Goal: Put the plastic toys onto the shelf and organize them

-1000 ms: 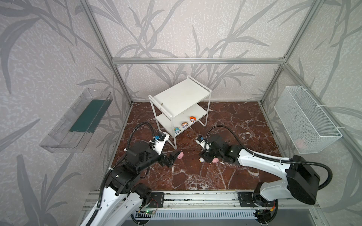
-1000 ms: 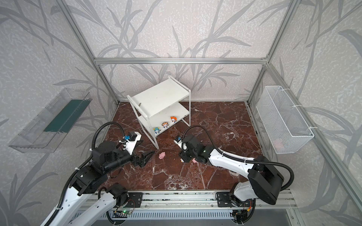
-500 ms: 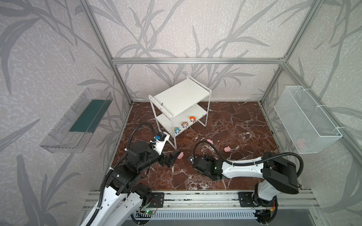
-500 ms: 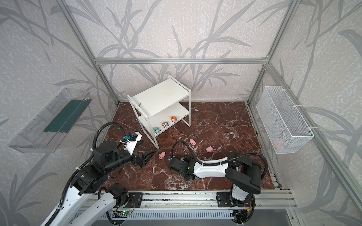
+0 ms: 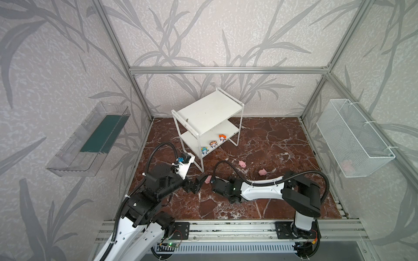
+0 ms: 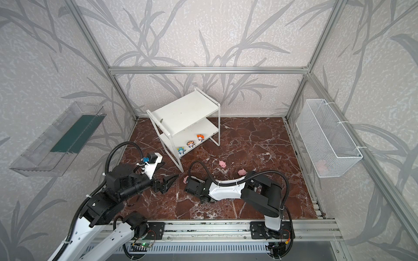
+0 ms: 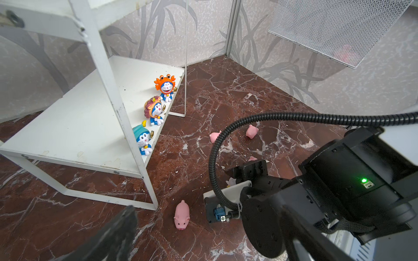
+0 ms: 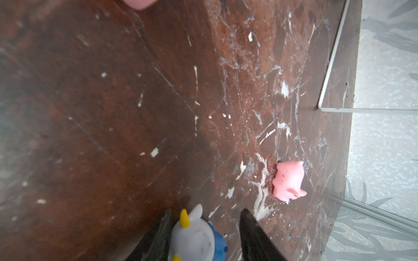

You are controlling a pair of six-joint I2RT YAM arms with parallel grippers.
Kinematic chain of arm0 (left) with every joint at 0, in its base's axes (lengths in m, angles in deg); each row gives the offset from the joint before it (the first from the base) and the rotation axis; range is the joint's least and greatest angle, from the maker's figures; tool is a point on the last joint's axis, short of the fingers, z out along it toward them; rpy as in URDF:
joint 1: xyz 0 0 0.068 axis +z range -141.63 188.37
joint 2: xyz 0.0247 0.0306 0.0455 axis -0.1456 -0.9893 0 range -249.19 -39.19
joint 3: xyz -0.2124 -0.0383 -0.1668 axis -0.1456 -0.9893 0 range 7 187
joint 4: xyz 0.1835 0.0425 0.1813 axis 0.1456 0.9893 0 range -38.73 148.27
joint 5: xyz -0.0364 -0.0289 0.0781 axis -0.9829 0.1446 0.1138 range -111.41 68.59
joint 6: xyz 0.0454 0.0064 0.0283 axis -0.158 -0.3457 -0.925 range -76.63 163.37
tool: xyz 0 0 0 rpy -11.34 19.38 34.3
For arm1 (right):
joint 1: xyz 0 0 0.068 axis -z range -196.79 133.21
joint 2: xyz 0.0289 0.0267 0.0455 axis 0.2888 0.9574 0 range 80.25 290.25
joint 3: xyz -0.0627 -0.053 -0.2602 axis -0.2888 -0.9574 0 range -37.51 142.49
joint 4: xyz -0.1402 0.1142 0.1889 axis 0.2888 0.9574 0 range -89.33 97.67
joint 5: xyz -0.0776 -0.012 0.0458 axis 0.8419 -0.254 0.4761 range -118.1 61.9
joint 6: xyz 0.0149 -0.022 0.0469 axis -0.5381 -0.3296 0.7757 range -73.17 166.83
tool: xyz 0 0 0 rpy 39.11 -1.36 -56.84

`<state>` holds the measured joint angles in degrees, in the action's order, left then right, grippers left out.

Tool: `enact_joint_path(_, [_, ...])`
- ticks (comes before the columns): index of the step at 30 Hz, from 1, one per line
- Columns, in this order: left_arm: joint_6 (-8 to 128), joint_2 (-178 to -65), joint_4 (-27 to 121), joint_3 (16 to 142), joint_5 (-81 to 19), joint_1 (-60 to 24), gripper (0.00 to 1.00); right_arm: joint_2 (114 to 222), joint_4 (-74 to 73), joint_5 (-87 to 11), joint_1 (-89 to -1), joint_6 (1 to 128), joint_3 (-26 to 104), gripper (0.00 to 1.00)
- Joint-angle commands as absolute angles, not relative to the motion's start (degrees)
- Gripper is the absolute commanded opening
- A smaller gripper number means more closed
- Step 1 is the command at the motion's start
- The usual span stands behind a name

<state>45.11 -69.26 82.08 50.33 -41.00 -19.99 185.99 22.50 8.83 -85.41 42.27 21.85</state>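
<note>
Recorder: Change over the last second: the right arm has lowered its gripper at mid-floor. The right gripper [image 8: 208, 212] now sits near the left gripper [image 6: 169, 184], close to the first pig [image 5: 207, 179]. The second pig [image 5: 242, 163] and third pig [image 5: 262, 172] are now in view, hidden before by the right arm.

Operator: Jaws?

Recorder: Right: part-spread, with the white-and-blue figurine [image 8: 194, 237] between them. One finger is against it and a gap shows at the other. Pinched or not, cannot tell. Left: spread wide, empty, unmoved.

Operator: Shelf?

Recorder: The shelf [image 5: 210, 113] is unchanged. Three figurines [image 5: 212, 144] stand in a row at the lower board's front edge; the top board is bare.

Operator: Meaning?

Recorder: Judgement: the fourth figurine is the piece in hand, and its grip needs confirming before any lift. Four pigs remain on the floor, no more scattered than before, so later reaches need not be longer.
</note>
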Motion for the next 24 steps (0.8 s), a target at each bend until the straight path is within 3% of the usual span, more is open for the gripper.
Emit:
enact_joint_path(1, [45.2, -69.1, 81.2, 49.9, -40.9, -19.8, 0.99, 183.6, 28.3, 4.0, -85.2, 42.5, 20.5, 0.55])
enact_joint_path(10, [45.2, -69.4, 81.3, 49.9, -41.2, -19.8, 0.99, 179.7, 35.3, -4.6, -85.0, 44.9, 22.3, 0.65])
enact_joint_path(17, [45.2, -69.3, 81.3, 49.9, -41.4, -19.8, 0.99, 184.9, 39.5, -1.4, -82.6, 47.1, 25.9, 0.6])
enact_joint_path(24, [45.2, -68.7, 81.3, 49.8, -41.1, -19.7, 0.99, 185.5, 31.7, 1.7, -82.4, 40.8, 24.0, 0.53])
